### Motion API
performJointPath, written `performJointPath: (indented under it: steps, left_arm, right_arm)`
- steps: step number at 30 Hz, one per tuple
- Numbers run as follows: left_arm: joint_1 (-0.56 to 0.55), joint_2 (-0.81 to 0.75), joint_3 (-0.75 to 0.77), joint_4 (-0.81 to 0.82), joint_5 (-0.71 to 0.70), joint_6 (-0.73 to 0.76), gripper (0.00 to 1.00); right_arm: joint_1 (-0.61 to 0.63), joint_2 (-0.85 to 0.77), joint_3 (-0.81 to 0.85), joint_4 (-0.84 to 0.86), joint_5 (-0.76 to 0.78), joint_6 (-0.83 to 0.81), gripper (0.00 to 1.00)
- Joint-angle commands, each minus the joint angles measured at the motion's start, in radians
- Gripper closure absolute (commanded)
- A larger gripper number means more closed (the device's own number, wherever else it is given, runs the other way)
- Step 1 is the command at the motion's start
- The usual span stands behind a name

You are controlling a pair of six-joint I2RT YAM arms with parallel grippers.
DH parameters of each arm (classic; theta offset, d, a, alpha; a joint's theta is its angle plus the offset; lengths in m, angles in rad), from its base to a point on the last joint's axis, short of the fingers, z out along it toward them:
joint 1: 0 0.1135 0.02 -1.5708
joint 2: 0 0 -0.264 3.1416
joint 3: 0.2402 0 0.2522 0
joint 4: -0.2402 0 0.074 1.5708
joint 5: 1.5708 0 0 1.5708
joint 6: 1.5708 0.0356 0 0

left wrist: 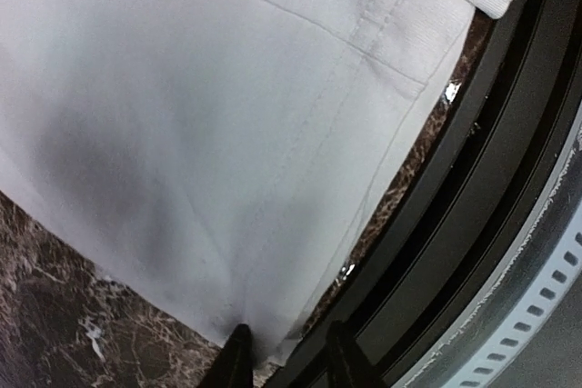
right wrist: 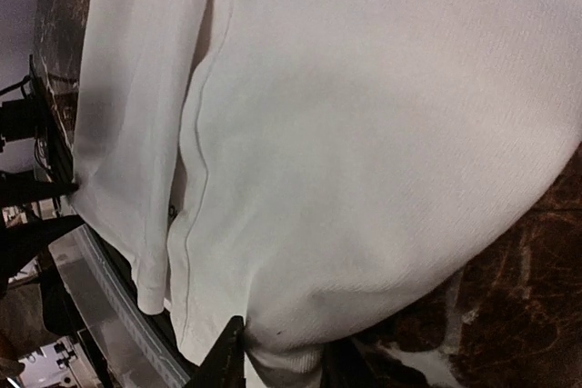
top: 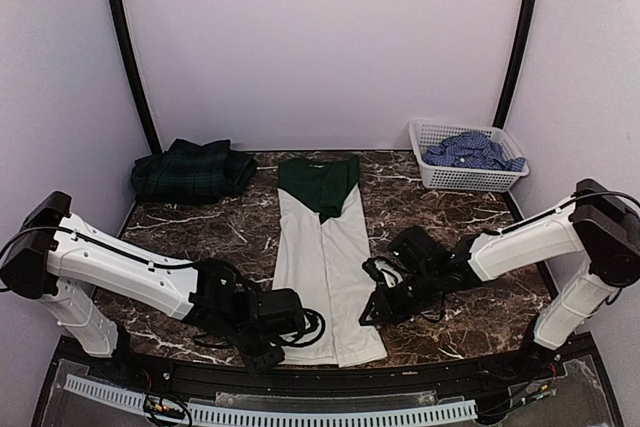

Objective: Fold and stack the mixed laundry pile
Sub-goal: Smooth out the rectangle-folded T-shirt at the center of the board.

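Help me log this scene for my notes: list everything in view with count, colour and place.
white garment: 1, white with a dark green top, laid lengthwise mid-table
plaid garment: 1, dark green, far left corner of the table
check shirt: 1, blue-and-white, heaped in the basket
basket: 1, white lattice, far right corner
table: 1, dark marble, under everything
left gripper: 1, black, at the white garment's near left corner
right gripper: 1, black, at its near right hem
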Motion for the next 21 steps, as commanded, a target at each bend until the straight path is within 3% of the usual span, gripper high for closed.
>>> performJointPath:
  steps: [1, 5, 10, 21]
  left_arm:
    - [-0.007, -0.052, -0.011, -0.050, 0.007, -0.030, 0.65]
    - [0.013, -0.197, -0.064, 0.015, 0.035, -0.133, 0.55]
    - [0.051, -0.331, -0.195, 0.145, 0.104, -0.292, 0.52]
    - [0.128, -0.406, -0.429, 0.399, 0.219, -0.605, 0.53]
  right_arm:
    - [0.030, -0.119, 0.013, -0.147, 0.042, 0.009, 0.67]
    - [0.035, -0.285, -0.017, -0.228, 0.066, 0.059, 0.57]
    - [0.042, -0.396, -0.128, -0.216, 0.038, 0.137, 0.58]
    - [0.123, -0.321, -0.214, -0.084, 0.012, 0.236, 0.57]
